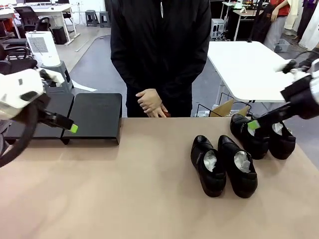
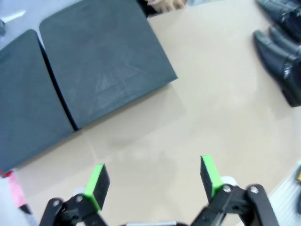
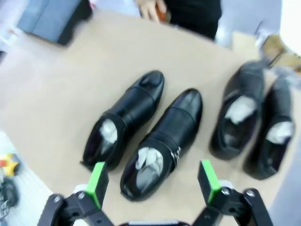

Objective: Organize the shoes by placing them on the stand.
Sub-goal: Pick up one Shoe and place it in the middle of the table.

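Observation:
Four glossy black shoes stuffed with white paper lie on the tan table. One pair (image 1: 208,164) (image 1: 238,165) sits right of the middle, the other pair (image 1: 248,134) (image 1: 282,140) near the far right edge. The black stand (image 1: 94,115) rests at the far left. My left gripper (image 1: 74,128) hovers open by the stand's front edge; the left wrist view shows it (image 2: 154,179) open over bare table, the stand (image 2: 103,61) ahead. My right gripper (image 1: 254,124) hangs open above the far pair. In the right wrist view it (image 3: 153,181) is open above the nearer shoes (image 3: 127,117) (image 3: 164,141).
A person in a black jacket stands at the far side with clasped hands (image 1: 149,102) at the table edge. A white table (image 1: 249,64) and a cardboard box (image 1: 224,107) stand behind on the right. The tan tabletop (image 1: 124,189) stretches bare in front.

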`<state>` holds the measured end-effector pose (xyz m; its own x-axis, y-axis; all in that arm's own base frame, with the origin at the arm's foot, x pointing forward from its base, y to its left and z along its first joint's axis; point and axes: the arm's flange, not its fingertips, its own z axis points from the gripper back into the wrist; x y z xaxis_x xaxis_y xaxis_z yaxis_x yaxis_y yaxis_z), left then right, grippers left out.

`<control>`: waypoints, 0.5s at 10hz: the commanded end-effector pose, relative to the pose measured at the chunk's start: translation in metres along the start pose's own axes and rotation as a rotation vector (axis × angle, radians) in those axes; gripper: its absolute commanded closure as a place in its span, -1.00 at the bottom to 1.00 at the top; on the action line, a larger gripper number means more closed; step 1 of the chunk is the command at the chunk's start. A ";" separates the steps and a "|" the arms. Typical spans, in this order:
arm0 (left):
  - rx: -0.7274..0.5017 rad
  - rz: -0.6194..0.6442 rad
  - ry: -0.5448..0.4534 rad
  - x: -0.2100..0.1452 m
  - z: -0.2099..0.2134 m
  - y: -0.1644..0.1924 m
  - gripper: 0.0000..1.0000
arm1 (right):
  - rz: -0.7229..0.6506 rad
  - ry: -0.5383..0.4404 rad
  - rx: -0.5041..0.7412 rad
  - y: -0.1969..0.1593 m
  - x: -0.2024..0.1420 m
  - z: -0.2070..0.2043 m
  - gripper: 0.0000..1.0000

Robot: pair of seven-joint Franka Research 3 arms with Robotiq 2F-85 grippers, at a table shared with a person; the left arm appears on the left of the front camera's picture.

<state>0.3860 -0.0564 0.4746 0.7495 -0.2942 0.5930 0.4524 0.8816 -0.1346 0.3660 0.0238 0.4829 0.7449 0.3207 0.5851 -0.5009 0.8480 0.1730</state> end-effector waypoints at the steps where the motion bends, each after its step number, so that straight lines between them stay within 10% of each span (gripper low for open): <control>1: -0.155 0.054 -0.045 -0.002 0.022 0.033 -1.00 | -0.046 0.015 0.113 -0.042 -0.021 0.019 -1.00; 5: -0.222 0.130 -0.073 -0.012 0.054 0.063 -1.00 | -0.166 -0.045 0.198 -0.101 -0.056 0.053 -1.00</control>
<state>0.3766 0.0233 0.5027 0.7769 -0.1430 0.6132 0.4441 0.8148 -0.3727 0.3439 -0.0981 0.4720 0.8130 0.1638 0.5587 -0.4389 0.8029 0.4033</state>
